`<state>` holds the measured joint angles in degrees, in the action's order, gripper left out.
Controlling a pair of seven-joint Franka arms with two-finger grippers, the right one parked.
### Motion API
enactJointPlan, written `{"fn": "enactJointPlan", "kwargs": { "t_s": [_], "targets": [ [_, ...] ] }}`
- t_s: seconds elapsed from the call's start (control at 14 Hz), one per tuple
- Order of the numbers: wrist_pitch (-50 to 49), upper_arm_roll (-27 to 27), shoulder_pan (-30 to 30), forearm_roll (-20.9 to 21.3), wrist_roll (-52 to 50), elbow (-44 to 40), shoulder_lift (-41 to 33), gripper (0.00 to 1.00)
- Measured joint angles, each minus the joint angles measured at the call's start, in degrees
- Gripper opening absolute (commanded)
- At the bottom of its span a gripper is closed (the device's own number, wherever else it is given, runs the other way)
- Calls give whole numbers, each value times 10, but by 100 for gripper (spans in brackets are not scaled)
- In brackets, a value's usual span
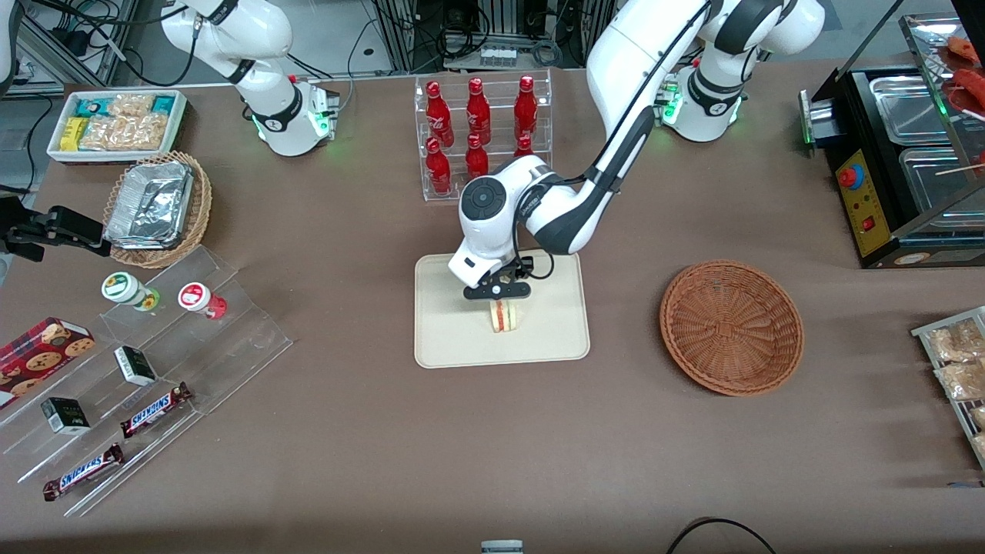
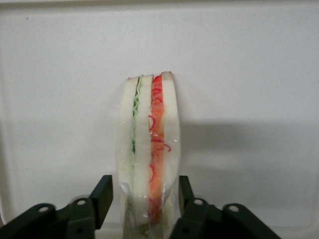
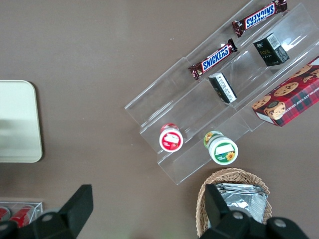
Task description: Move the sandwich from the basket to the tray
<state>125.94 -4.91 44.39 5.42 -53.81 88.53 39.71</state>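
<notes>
Left gripper point(image 1: 500, 298) over the cream tray point(image 1: 446, 338), fingers point(image 2: 102, 196) flanking the clear-wrapped sandwich point(image 1: 505, 315) with narrow gaps, grip cannot be confirmed, sandwich standing on edge on tray, reddish-brown wicker basket point(image 1: 731, 327) toward working arm's end.

Red bottles point(image 1: 479, 131) in clear rack at 12 o'clock, Snickers bars point(image 1: 156, 408) at 8 o'clock, foil containers point(image 1: 150, 204) at 10.
</notes>
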Motion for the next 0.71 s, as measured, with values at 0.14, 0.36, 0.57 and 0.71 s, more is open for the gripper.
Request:
{"fn": "enactJointPlan", "kwargs": {
  "t_s": [0.14,0.36,0.57,0.71],
  "targets": [
    [-28,4,-2,0,-3,-12,-16,100],
    [-93,10,-27,0,-29,-29,-77,100],
    [-158,12,-84,0,-31,-31,-146,100],
    [-193,13,-123,0,-19,-31,-181,100]
  ]
}}
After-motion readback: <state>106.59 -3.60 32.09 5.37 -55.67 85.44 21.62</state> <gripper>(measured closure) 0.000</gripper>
